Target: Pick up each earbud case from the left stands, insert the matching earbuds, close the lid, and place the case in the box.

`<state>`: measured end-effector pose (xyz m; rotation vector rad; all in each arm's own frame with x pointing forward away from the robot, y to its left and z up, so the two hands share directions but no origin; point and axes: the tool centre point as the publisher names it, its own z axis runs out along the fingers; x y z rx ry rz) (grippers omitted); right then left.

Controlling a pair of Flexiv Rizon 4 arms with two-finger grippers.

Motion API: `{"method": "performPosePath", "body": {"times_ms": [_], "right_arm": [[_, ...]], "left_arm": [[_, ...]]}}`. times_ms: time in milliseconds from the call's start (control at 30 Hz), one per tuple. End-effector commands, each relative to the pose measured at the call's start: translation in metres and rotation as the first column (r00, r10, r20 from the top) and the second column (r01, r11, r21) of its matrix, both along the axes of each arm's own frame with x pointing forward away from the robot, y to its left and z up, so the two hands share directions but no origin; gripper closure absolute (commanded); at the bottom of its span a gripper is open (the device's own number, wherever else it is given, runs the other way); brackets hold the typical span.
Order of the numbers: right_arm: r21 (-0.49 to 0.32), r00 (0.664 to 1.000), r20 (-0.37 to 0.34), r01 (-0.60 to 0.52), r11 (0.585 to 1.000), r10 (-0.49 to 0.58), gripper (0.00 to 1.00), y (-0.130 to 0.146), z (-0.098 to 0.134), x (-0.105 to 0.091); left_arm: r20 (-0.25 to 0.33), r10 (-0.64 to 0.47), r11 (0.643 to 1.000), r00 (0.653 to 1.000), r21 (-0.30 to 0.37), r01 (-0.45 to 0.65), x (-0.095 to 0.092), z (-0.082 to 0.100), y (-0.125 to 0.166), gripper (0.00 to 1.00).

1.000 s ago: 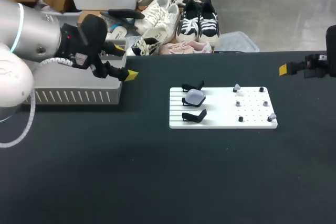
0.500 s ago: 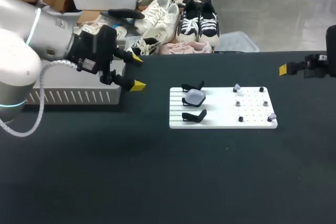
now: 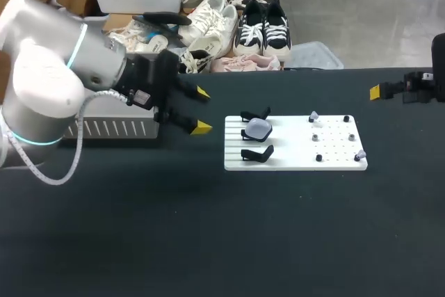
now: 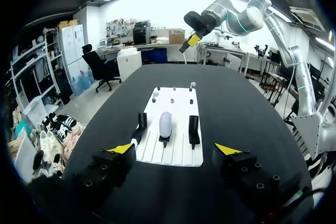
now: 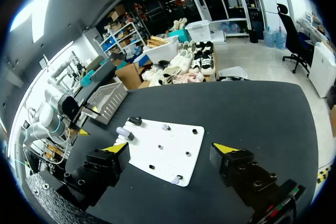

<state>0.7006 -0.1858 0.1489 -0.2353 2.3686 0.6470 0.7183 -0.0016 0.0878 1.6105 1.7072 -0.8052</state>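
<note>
Starting closest in: the grey box [image 3: 104,129] sits at the table's left edge, right behind my left arm, and that is where the finished case has to end up.

Out in front of it, my left hand [image 3: 202,110] hangs above the table with its fingers spread wide and nothing between them, just short of the left edge of the white board [image 3: 295,161]. From the wrist camera the left hand [image 4: 174,149] is lined up almost dead on the target.

Next out, the earbud case [image 3: 259,128], pale and rounded, is perched on the middle stand at the board's left end, lid closed as far as I can tell. An empty black stand [image 3: 257,153] flanks it on the near side, with another on the far side. That's the tricky bit. I'd bring the fingers in over the case [image 4: 165,125] and narrow them so the tips drop between the flanking stands, not onto them. Then squeeze the case's sides and lift it straight off its cradle before swinging away.

Further along, small pale pieces on the pegs at the board's right end look like the earbuds [image 3: 313,115].

Farthest off, my right hand [image 5: 170,148] waits open and empty near the table's right edge, well apart from the board.
</note>
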Motion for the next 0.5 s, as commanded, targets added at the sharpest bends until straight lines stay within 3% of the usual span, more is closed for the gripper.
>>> {"method": "performPosePath", "body": {"times_ms": [33,167,300,367,500], "right_arm": [[0.0,1.0,-0.001,-0.002,1.0,0.002,0.0,-0.001,0.0,0.0],[0.0,1.0,-0.001,-0.002,1.0,0.002,0.0,-0.001,0.0,0.0],[0.0,1.0,-0.001,-0.002,1.0,0.002,0.0,-0.001,0.0,0.0],[0.0,1.0,-0.001,-0.002,1.0,0.002,0.0,-0.001,0.0,0.0],[0.0,1.0,-0.001,-0.002,1.0,0.002,0.0,-0.001,0.0,0.0]], "left_arm": [[-0.003,0.005,1.0,1.0,-0.016,-0.005,0.008,-0.009,-0.007,0.1],[-0.005,0.001,1.0,1.0,-0.026,-0.001,0.012,-0.014,-0.012,0.2],[-0.001,-0.018,0.999,1.0,-0.037,0.018,0.015,-0.017,-0.018,0.11],[0.002,-0.03,0.999,1.0,-0.04,0.03,0.015,-0.019,-0.022,0.16],[-0.005,-0.054,0.997,0.999,-0.048,0.054,0.015,-0.023,-0.028,0.15]]}}
